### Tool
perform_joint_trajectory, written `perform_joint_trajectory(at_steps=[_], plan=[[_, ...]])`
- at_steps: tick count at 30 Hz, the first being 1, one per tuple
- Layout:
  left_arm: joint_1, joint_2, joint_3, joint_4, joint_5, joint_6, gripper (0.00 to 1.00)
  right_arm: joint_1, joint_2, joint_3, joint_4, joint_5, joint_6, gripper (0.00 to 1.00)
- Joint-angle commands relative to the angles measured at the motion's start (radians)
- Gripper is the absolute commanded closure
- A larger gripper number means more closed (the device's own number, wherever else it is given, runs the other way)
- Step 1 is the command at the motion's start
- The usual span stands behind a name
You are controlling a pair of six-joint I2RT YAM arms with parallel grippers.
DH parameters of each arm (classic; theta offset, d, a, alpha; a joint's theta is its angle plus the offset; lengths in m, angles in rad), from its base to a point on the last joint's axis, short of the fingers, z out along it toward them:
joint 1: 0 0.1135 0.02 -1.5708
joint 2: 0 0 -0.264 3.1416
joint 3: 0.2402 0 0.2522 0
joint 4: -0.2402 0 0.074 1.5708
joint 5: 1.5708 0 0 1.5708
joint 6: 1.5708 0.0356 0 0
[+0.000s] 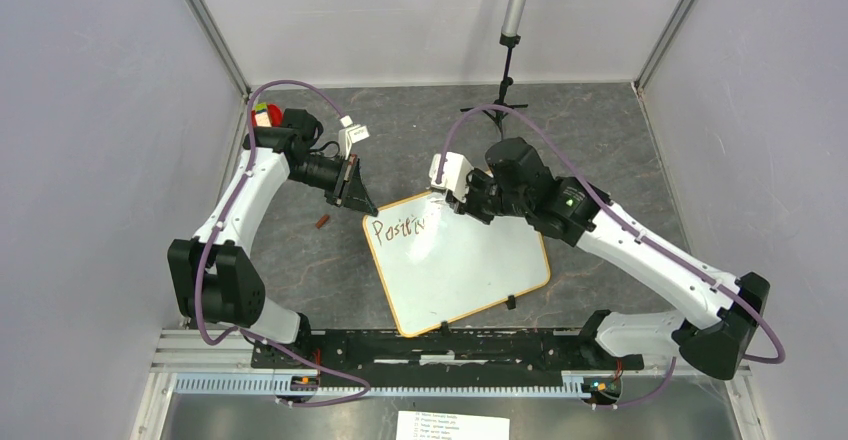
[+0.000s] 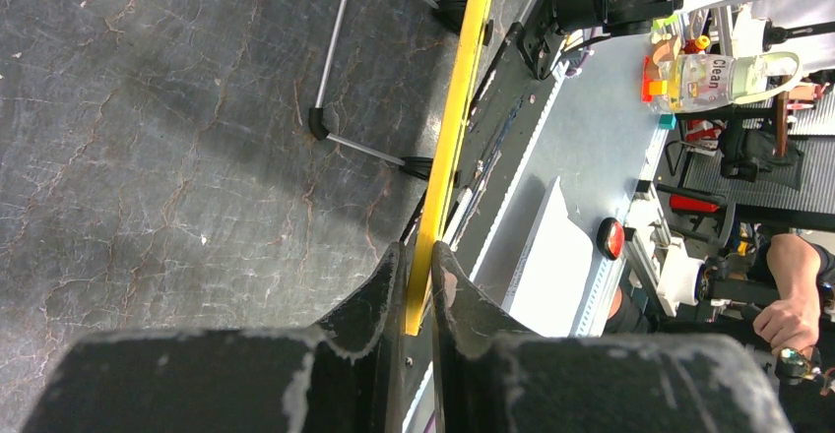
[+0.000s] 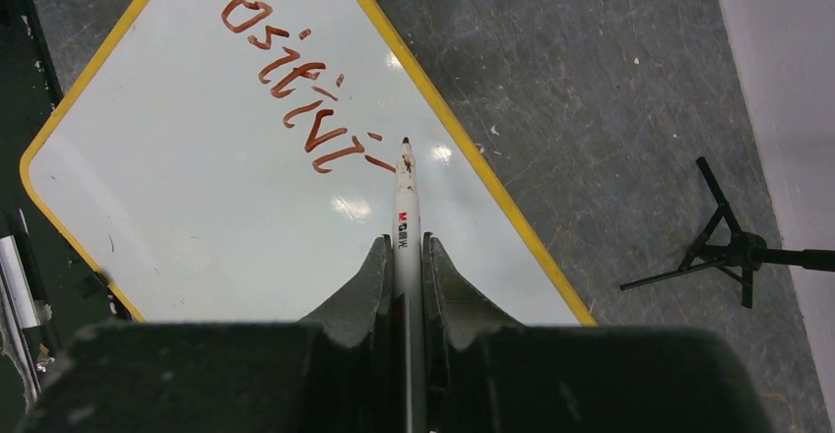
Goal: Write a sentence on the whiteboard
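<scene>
Grey tabletop point(image 1: 600, 140) | left gripper point(image 2: 419, 256) pinches board point(image 1: 470, 270) rim, right gripper point(image 3: 406, 254) clamps marker point(image 3: 405, 189), centre frame | risk: board slips (thin-edge hold), stroke skews, smearing sentence point(image 3: 295, 79).

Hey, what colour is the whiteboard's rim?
The rim is yellow, clearest in the right wrist view.

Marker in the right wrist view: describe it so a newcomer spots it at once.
Find the yellow-rimmed whiteboard lying flat mid-table. Over its far edge the right end effector is shut on the marker, a slim white pen with its dark tip at the end of the red-brown writing. Unlike the stubby reddish piece lying loose left of the board, it is long, white and held.
</scene>
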Motion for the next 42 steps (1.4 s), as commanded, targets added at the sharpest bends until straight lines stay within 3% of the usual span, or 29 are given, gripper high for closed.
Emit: perform_joint_trajectory(at_steps=[1, 22, 32, 42], plan=[[-0.002, -0.024, 0.007, 0.009, 0.004, -0.032, 0.98, 0.005, 0.023, 0.04, 0.027, 0.004, -0.006, 1.0], [-0.002, -0.028, 0.0, 0.01, -0.002, -0.032, 0.98, 0.028, -0.015, -0.108, -0.025, 0.027, -0.023, 1.0], [-0.002, -0.025, 0.002, 0.009, -0.002, -0.033, 0.98, 0.026, -0.021, -0.053, -0.024, 0.131, -0.043, 1.0], [-0.002, -0.026, 0.0, 0.01, -0.001, -0.032, 0.98, 0.026, -0.045, -0.012, -0.015, 0.087, -0.018, 1.0]])
